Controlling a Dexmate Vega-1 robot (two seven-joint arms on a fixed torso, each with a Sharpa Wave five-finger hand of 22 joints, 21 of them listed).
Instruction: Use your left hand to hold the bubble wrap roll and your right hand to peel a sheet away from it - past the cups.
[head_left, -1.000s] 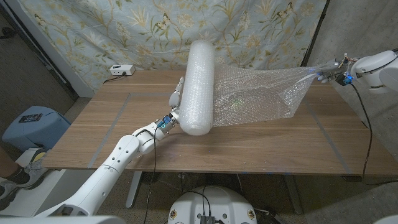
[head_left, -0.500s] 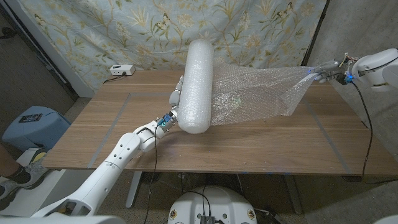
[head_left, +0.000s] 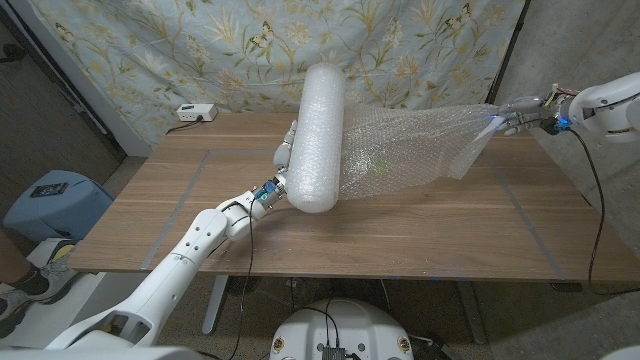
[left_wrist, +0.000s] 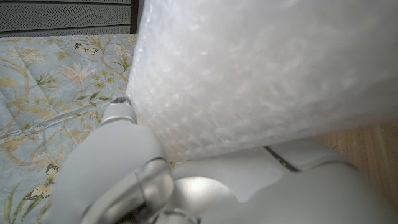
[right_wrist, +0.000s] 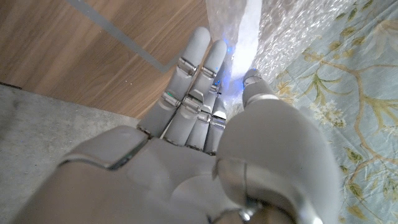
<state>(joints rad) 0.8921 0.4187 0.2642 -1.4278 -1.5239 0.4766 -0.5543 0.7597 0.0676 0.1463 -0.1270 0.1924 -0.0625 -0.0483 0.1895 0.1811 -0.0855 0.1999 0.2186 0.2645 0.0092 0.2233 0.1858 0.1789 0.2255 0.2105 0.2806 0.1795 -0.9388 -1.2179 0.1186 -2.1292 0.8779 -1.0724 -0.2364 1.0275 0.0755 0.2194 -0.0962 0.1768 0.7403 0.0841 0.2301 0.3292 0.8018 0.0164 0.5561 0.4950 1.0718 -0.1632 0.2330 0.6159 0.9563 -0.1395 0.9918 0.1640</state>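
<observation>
A thick white bubble wrap roll (head_left: 318, 140) stands tilted above the wooden table (head_left: 300, 240), its top leaning toward the back. My left hand (head_left: 283, 163) presses against it from the left side, low down. In the left wrist view the roll (left_wrist: 261, 68) presses against my left hand (left_wrist: 124, 168). A clear sheet (head_left: 410, 150) stretches from the roll to the right, held in the air. My right hand (head_left: 515, 118) pinches its far corner beyond the table's back right corner. The right wrist view shows the sheet (right_wrist: 245, 31) caught between the thumb and fingers of my right hand (right_wrist: 205, 143).
A small white box with a cable (head_left: 195, 113) lies at the table's back left. A floral curtain (head_left: 200, 50) hangs behind the table. A blue bin (head_left: 50, 200) stands on the floor to the left. Bare wood spreads under the sheet and toward the front.
My right hand has drifted slightly toward the roll, and the sheet's lower edge has risen off the table. The roll and my left hand have hardly moved.
</observation>
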